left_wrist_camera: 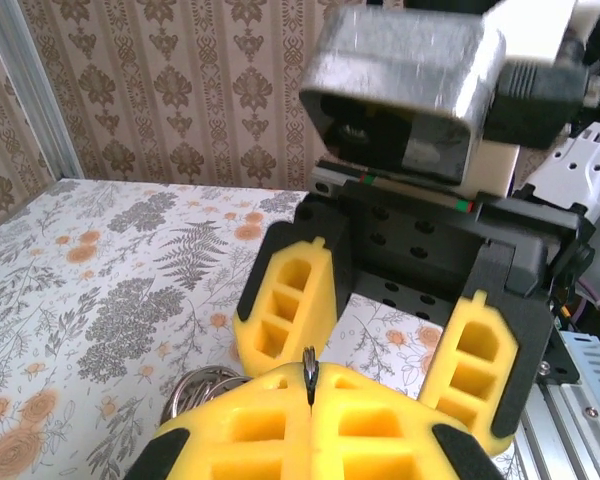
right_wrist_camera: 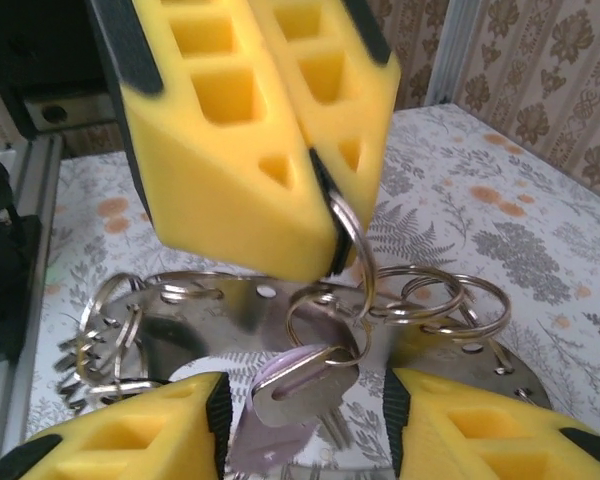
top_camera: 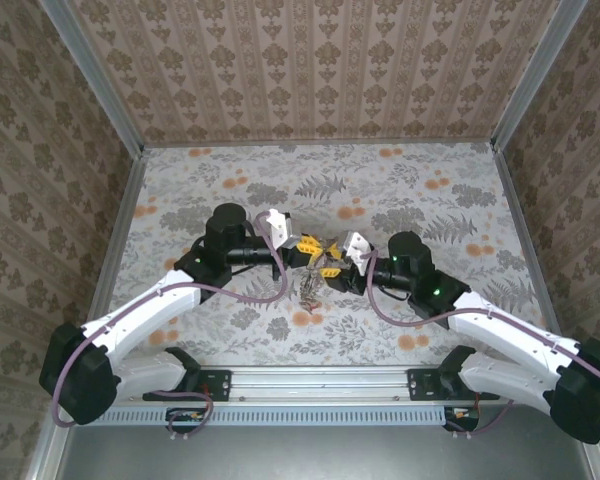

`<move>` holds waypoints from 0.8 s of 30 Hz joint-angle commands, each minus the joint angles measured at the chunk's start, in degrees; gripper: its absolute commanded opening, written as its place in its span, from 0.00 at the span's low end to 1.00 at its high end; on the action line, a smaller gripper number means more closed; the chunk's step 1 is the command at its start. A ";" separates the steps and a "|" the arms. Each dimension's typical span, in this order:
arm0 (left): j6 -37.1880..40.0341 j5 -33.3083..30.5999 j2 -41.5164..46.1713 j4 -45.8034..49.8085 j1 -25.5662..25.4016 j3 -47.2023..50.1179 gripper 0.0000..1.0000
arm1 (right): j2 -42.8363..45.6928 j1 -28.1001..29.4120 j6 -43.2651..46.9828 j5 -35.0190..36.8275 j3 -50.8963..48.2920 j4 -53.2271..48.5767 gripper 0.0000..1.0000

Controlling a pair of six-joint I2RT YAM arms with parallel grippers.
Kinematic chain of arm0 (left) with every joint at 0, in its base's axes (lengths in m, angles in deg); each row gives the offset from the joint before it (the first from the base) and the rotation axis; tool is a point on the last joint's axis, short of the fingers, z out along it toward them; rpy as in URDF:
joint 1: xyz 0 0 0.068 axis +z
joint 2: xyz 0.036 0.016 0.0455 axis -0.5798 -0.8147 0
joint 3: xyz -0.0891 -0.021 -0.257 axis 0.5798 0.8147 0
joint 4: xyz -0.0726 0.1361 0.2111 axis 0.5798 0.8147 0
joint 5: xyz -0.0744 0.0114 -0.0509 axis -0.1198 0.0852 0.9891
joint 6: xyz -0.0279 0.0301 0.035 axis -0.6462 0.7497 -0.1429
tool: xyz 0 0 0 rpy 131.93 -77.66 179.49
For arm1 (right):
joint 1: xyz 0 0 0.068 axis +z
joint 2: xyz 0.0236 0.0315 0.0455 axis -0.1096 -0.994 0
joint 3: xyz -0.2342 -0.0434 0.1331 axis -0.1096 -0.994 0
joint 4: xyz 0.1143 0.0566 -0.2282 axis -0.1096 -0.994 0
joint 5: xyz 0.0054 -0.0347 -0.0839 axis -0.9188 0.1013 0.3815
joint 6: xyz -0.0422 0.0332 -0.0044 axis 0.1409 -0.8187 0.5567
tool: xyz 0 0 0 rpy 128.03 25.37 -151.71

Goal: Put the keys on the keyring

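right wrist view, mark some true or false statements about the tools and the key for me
The left tool is shut on a thin wire ring. True.
The right tool is clamped on the key. False: its jaws stand open, with the key between them.
The flat keyring carries several wire rings. True.
The tabletop is plain white. False: it has a floral and fern print.
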 commanded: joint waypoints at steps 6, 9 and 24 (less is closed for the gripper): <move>-1.50 -0.33 2.03 -2.26 0.13 -1.36 0.00 | -1.34 4.09 -1.12 11.12 -3.24 7.33 0.22; -1.12 -0.31 2.12 -1.75 0.14 -1.27 0.00 | 0.52 4.12 -0.30 14.36 -3.96 7.14 0.16; 0.52 0.11 1.95 1.57 0.34 -1.21 0.00 | 5.27 3.70 8.80 11.38 1.01 -7.13 0.00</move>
